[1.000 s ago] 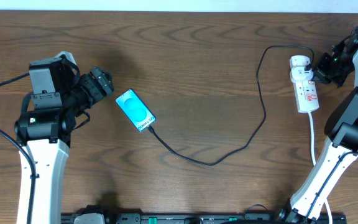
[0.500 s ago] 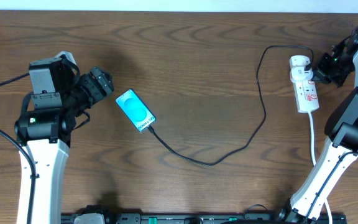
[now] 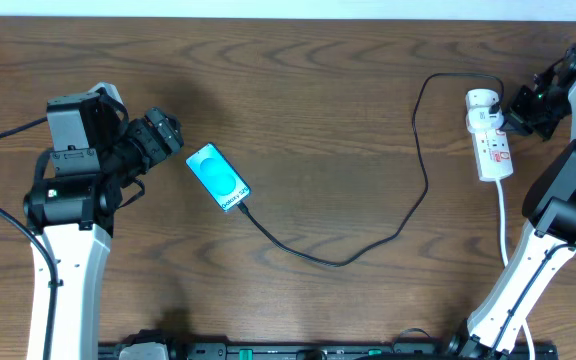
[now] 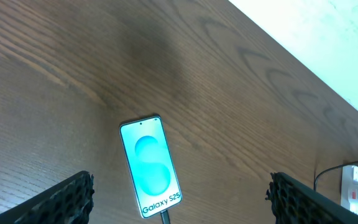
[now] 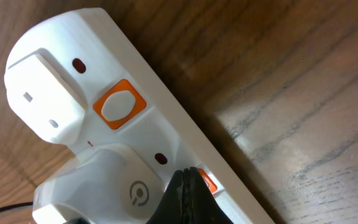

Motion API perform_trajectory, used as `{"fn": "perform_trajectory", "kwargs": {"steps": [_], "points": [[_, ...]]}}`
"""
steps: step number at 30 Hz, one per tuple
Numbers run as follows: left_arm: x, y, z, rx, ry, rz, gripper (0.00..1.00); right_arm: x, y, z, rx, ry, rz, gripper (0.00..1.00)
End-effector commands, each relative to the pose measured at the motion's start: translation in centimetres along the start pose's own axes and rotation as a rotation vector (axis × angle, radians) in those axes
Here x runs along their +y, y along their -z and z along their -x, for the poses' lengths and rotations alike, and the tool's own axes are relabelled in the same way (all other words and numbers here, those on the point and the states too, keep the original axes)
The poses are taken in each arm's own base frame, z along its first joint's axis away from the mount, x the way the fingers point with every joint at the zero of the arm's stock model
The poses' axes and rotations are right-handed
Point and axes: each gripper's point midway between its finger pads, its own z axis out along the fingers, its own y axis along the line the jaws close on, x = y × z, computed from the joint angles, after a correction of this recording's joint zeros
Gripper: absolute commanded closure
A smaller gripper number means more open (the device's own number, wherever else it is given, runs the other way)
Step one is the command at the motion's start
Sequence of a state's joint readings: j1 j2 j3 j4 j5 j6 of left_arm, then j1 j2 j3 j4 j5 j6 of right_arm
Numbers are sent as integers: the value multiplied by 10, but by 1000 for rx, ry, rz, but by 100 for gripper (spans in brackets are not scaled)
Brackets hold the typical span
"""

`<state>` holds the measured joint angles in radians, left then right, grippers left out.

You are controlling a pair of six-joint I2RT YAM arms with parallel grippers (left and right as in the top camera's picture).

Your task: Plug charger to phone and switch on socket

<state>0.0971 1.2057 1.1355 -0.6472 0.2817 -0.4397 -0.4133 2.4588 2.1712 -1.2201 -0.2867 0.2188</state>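
White socket (image 3: pixel 490 140), closed right gripper (image 5: pixel 186 186) against it, unchanged.

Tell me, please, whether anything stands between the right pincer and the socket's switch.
Nothing visible does. In the right wrist view the shut right pincer has its tip right at an orange switch of the socket, partly covering it; the white plug sits beside it, not between.
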Motion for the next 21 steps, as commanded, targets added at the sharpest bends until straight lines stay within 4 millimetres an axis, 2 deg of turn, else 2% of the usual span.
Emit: {"fn": "perform_trajectory", "kwargs": {"steps": [1,21], "points": [[4,-1,2,-6,-17,16,9,47,-26,-34,155,18,184,99],[4,-1,2,-6,-16,16,9,20,-16,-31,164,-20,179,99]]}}
